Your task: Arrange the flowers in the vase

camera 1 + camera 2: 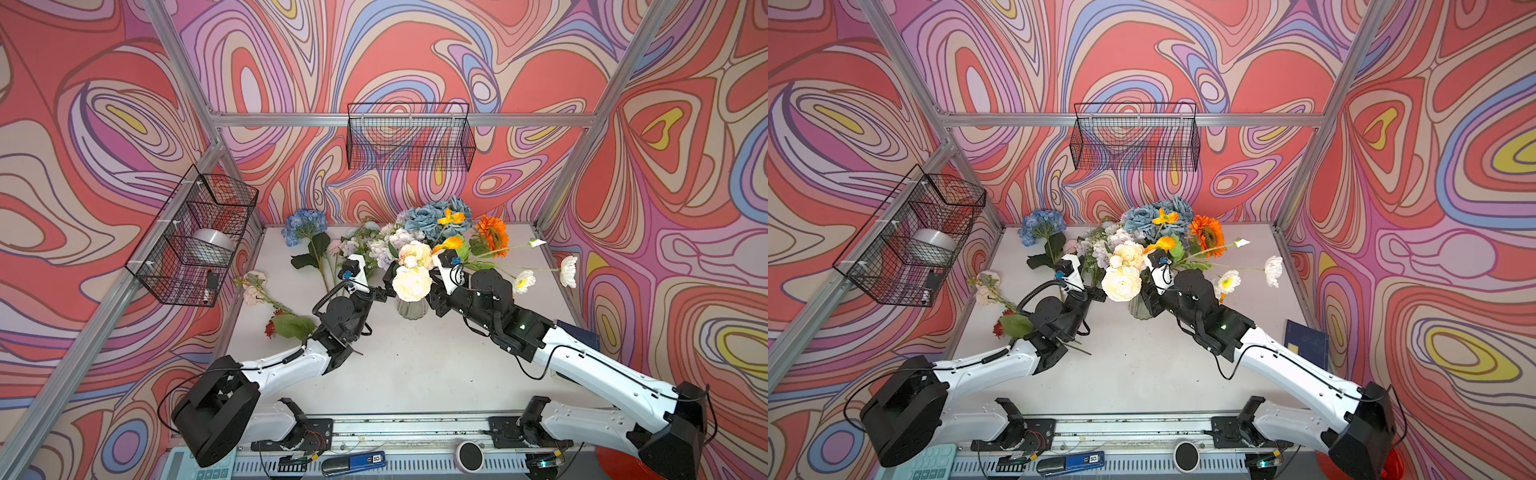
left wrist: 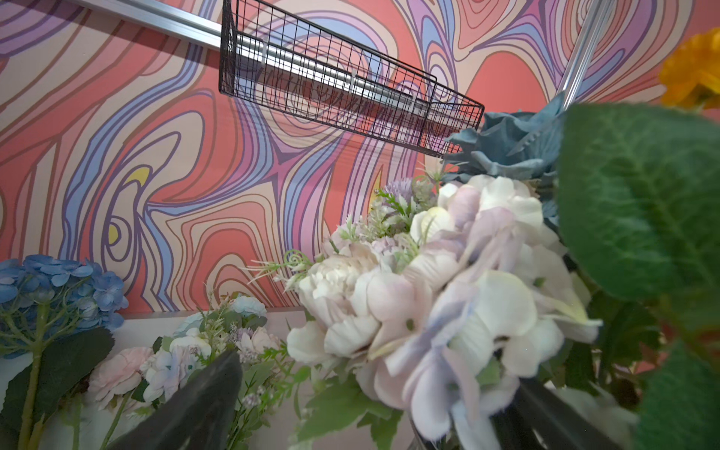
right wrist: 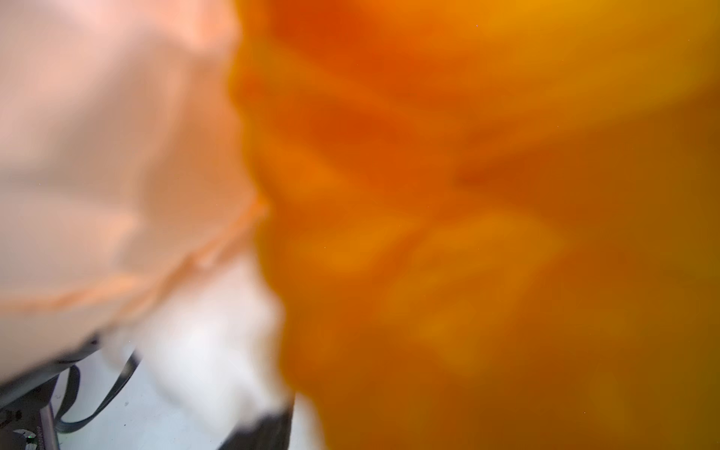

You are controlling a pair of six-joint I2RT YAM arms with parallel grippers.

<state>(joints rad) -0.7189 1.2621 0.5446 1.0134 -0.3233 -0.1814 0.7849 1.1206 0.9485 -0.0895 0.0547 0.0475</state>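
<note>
Nearest the front rail, taking twelve o'clock as the back wall, a cream-and-red spray (image 1: 276,309) lay flat on the white table (image 1: 415,374). It lay at about eight o'clock from the vase, partly under the left arm, with its heads toward ten o'clock and its stem end toward four.

Mid-table the ribbed glass vase (image 1: 411,312) stood upright and crowded, with cream peonies (image 1: 412,282) on top and an orange sunflower (image 1: 492,235) behind them. The left gripper (image 1: 388,287) hovered just beside the vase at its ten o'clock side. Its fingers (image 2: 195,405) were spread wide and pinched nothing I could see, though a lilac-white hydrangea head (image 2: 448,296) loomed in front of them. The right gripper (image 1: 434,293) was tucked in at the vase's three o'clock under the peonies. Petals blinded its wrist camera, so, though its jaws stood part open, I could not tell whether they held a stem.

Farther back, at about eleven o'clock from the left gripper, lay a pale mixed bunch (image 1: 357,245) and then a blue hydrangea stem (image 1: 309,239). Their heads pointed toward twelve and their stems toward six.

Every loose stem lay left of the vase, so I judged the left arm the nearer. I reckoned it would need to close across a stem, with the jaws set nine-to-three.
</note>
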